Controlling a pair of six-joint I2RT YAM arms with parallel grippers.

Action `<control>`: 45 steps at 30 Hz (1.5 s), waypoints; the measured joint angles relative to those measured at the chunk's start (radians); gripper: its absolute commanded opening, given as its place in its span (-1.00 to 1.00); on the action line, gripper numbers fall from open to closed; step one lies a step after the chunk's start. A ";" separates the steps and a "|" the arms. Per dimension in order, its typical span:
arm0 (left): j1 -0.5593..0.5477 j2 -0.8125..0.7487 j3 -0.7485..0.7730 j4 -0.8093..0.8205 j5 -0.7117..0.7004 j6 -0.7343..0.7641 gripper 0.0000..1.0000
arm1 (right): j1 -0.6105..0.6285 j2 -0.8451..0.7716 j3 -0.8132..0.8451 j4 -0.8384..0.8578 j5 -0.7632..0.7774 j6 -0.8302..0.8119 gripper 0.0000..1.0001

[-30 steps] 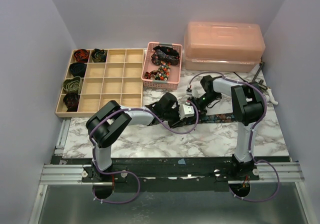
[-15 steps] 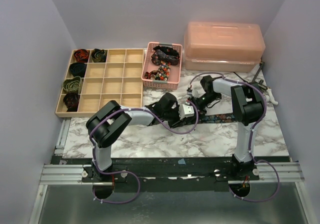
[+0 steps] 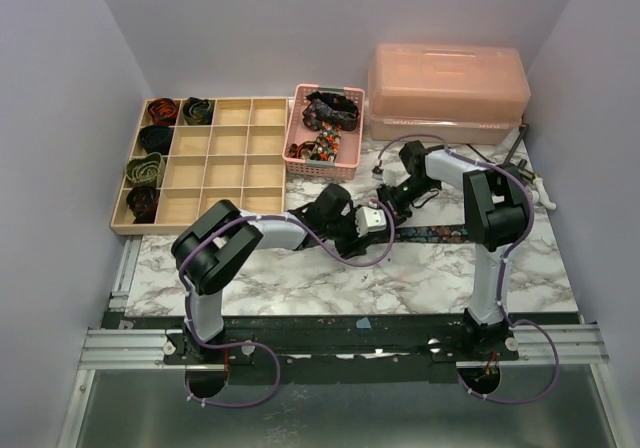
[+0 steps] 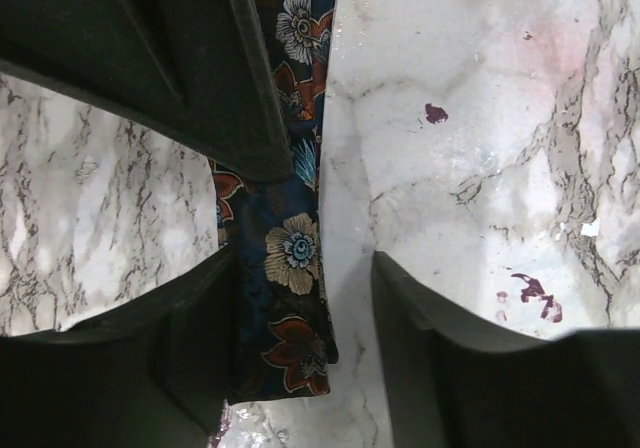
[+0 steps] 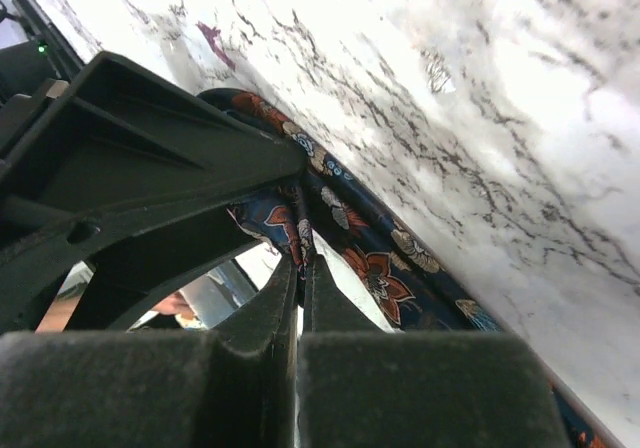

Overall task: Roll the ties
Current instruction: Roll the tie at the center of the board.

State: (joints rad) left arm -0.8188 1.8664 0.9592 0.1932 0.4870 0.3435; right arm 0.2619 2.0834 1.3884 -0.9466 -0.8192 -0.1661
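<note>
We see soft, even light from above; glare washes out the marble table (image 5: 540, 98) in the right wrist view, and the near fingers (image 5: 420, 388) seem blurred.

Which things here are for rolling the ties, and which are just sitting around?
For the job:
- floral tie on the table, pinched by the right gripper, open left gripper over it
- rolled ties in the wooden tray
- loose ties in the pink basket

Just lying about:
- peach plastic box
- small dark thing beside it, too small to tell
</note>
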 measured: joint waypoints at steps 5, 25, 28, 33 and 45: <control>0.032 -0.008 -0.027 0.038 0.024 -0.003 0.33 | 0.000 0.035 0.007 0.011 0.048 -0.017 -0.99; 0.048 -0.034 -0.041 0.051 0.094 0.047 0.55 | 0.000 0.071 -0.017 -0.039 0.029 0.007 -0.99; 0.031 0.031 0.034 0.024 0.093 0.052 0.30 | 0.001 0.061 -0.014 -0.039 0.033 -0.004 -0.99; 0.031 0.082 0.109 -0.046 0.105 0.069 -0.21 | 0.002 0.040 0.020 -0.047 0.033 -0.019 -0.99; 0.033 0.080 0.105 -0.062 0.137 0.103 -0.23 | 0.010 0.103 0.098 -0.074 0.045 -0.044 -0.99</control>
State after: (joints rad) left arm -0.7856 1.9465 1.0641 0.1314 0.6235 0.4469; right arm 0.2714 2.1868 1.4864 -1.0203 -0.7738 -0.2104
